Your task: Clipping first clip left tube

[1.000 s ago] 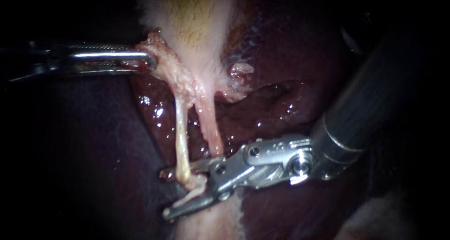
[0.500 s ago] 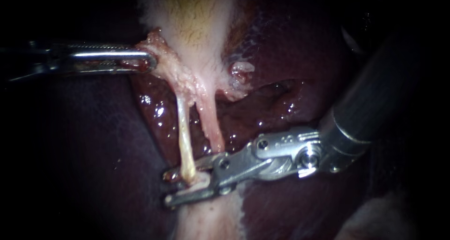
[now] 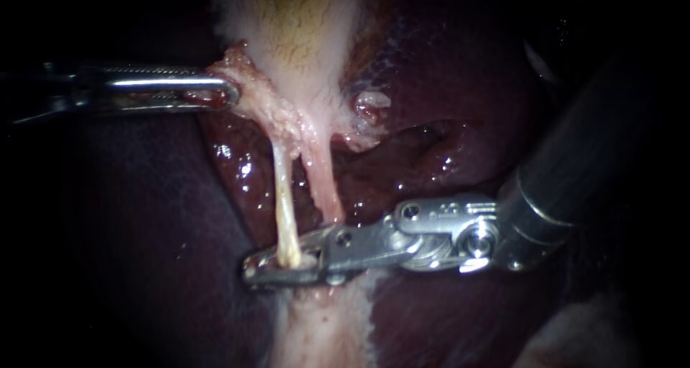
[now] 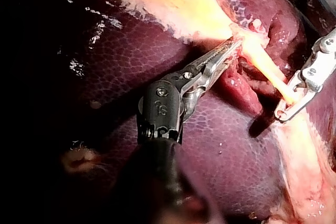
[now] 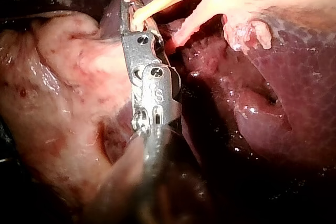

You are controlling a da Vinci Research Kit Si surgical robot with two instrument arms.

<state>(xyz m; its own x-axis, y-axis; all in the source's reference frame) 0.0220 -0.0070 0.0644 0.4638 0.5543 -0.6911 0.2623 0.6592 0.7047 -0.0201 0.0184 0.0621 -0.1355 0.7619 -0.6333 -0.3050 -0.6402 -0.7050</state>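
My right instrument [image 3: 269, 266] has its jaws pressed nearly together across the left tube [image 3: 284, 203], one jaw on each side. They grip it low down, close to where the pale yellow strand meets the pale tissue [image 3: 320, 332] on the near side. The right tube [image 3: 325, 188], pinker, runs just to the right and ends by the base of those jaws, outside the grip; whether it touches the metal I cannot tell. Farther up, both tubes, straight and stretched, join the ragged lower edge of the gallbladder [image 3: 287, 30]. My left instrument [image 3: 228, 95] has its jaws clamped on that edge from the left. Around it all lies the wet, dark liver [image 3: 460, 88]. Left of the right jaws' tips the liver is bare; the right side is taken by my right instrument's shaft.
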